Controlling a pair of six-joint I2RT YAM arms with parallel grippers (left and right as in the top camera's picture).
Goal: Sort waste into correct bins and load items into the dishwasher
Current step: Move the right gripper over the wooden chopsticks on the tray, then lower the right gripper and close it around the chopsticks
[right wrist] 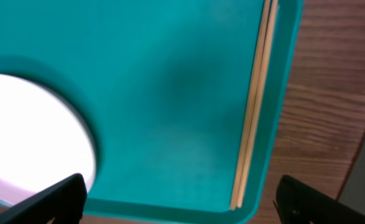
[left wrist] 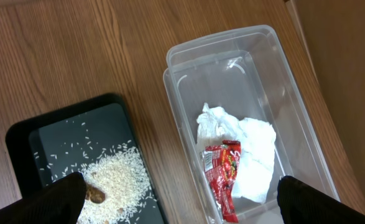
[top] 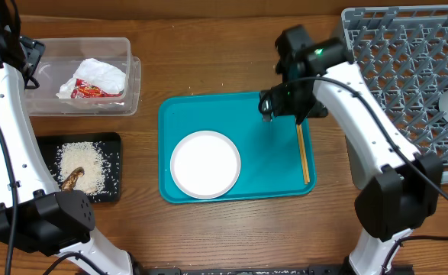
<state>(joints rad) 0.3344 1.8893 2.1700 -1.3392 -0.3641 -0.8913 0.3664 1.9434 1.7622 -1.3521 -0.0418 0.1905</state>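
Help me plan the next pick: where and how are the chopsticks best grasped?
Grip the chopsticks near their middle, coming straight down from above and closing across the pair. They lie flat, side by side, right along the teal tray's right wall, so a sideways approach looks blocked.

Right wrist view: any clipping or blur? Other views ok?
Right wrist: plate blown out to flat white, chopsticks slightly soft, faint dark patch on the teal tray. Left wrist: small glare streaks on the clear tub, otherwise sharp. Overhead: evenly lit, sharp except for motion blur on the right gripper.
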